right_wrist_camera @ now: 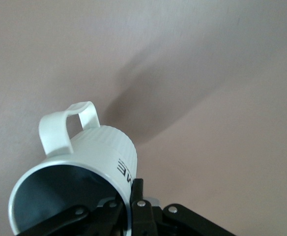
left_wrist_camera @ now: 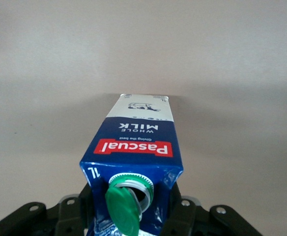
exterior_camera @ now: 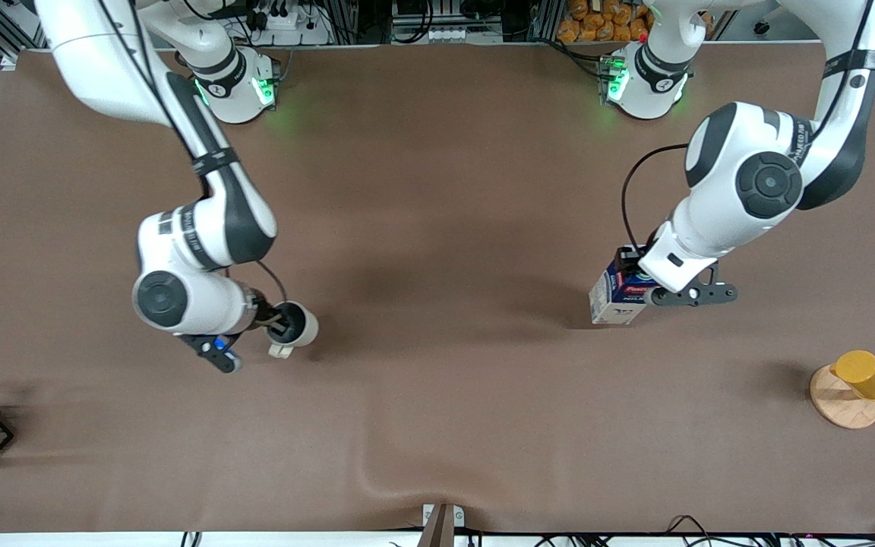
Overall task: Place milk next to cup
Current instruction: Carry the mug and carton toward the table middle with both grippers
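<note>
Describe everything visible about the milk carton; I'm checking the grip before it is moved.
The milk carton is a small gable-top carton, seemingly coated card: dark-blue top, red label reading Pascual, "WHOLE MILK", white lower sides with a cow drawing. Its green round cap hangs open off the spout. It looks roughly upright toward the left arm's end of the brown table; whether its base touches the table is unclear. The left hand is shut on its top, a finger on each side. Nothing else touches it.

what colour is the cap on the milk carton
Green. The milk has a round green cap, seen best in the left wrist view.
</note>
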